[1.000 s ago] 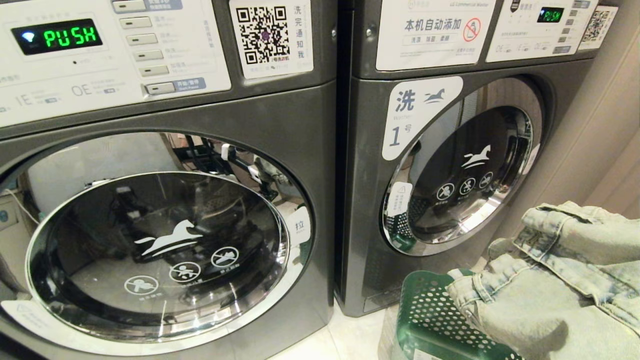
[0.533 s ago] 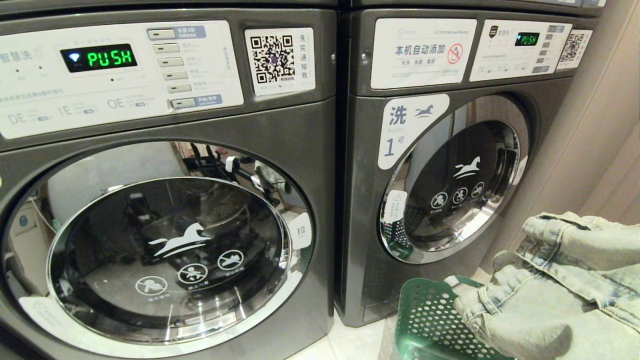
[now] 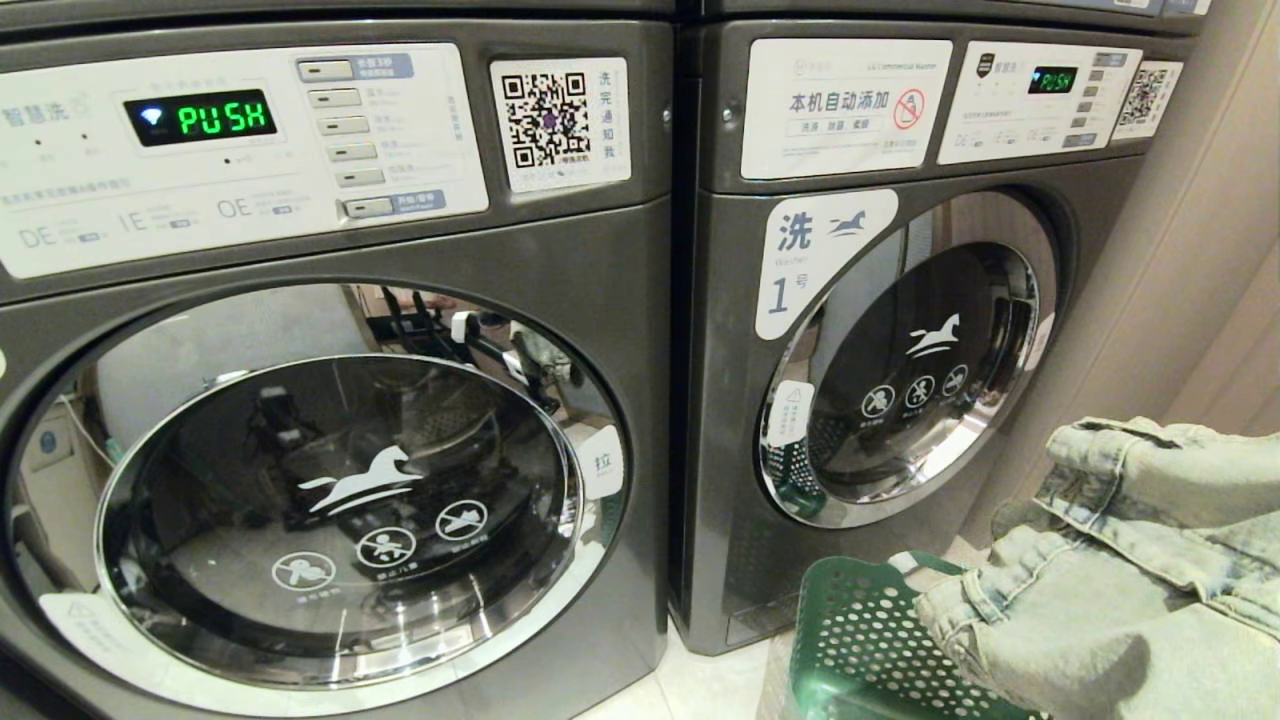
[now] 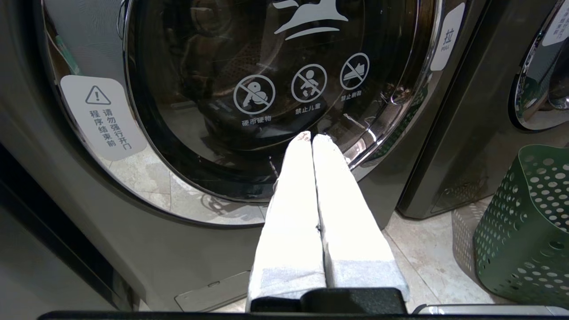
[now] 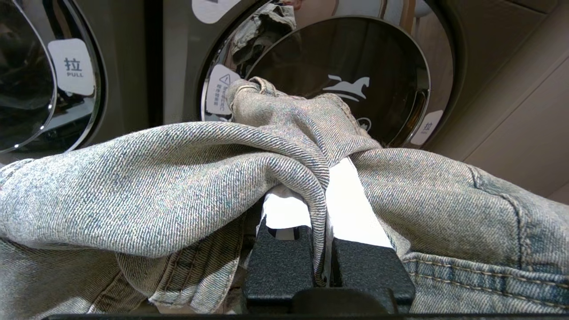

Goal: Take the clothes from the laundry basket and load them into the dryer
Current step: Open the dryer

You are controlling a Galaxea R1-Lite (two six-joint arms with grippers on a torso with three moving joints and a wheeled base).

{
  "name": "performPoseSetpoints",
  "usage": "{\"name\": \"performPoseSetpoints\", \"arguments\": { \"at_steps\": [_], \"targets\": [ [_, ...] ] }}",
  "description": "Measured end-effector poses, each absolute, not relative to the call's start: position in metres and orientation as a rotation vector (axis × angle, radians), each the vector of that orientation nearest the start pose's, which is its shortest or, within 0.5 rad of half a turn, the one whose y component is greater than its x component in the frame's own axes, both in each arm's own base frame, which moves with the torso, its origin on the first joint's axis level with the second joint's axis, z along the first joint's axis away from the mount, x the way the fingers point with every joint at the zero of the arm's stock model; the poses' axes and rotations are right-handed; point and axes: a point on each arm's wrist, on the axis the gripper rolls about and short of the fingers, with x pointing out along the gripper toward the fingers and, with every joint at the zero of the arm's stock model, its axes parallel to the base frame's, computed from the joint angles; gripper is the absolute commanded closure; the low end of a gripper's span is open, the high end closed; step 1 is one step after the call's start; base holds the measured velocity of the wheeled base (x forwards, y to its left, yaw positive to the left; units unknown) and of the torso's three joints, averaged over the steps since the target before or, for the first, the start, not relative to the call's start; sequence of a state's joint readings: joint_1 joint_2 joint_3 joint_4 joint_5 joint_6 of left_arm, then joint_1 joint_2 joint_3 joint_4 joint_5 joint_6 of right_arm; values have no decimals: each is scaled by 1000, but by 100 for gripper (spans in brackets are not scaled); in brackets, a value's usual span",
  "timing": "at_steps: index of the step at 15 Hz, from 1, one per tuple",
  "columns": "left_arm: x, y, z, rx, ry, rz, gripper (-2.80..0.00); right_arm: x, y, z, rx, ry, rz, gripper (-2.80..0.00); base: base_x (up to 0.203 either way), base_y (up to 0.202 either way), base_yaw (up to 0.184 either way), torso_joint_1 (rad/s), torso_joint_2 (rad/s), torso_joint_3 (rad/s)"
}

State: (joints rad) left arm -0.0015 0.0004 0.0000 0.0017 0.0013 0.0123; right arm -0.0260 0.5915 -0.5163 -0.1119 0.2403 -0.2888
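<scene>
Pinching a fold of the denim garment (image 5: 186, 178), right gripper (image 5: 322, 200) holds it above the laundry basket (image 3: 860, 640), at 4 o'clock in head view. Left gripper (image 4: 311, 138) clenched, empty. Carry step; both machine doors (image 3: 340, 500) closed, so one needs opening next.

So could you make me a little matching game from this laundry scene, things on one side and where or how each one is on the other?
Things:
1. left gripper
2. right gripper
3. green basket
4. left machine's display

States:
A. standing on the floor before the right machine
B. shut on nothing, pointing at the left machine's door
C. lit with the word PUSH
D. shut on the denim garment

Pairs: 1-B, 2-D, 3-A, 4-C
</scene>
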Motion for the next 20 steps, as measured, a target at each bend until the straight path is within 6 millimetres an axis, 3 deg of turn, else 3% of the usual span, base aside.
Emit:
{"name": "performPoseSetpoints", "arguments": {
  "at_steps": [7,17,20],
  "targets": [
    [-23,0,75,12,2,0,0,37,4,243,-286,-66,178,0,0,0,0,0,0,0],
    [-23,0,75,12,2,0,0,36,5,239,-288,-32,228,0,0,0,0,0,0,0],
    [-23,0,75,12,2,0,0,33,5,236,-289,-35,226,0,0,-3,136,2,4,-2]
  ]
}}
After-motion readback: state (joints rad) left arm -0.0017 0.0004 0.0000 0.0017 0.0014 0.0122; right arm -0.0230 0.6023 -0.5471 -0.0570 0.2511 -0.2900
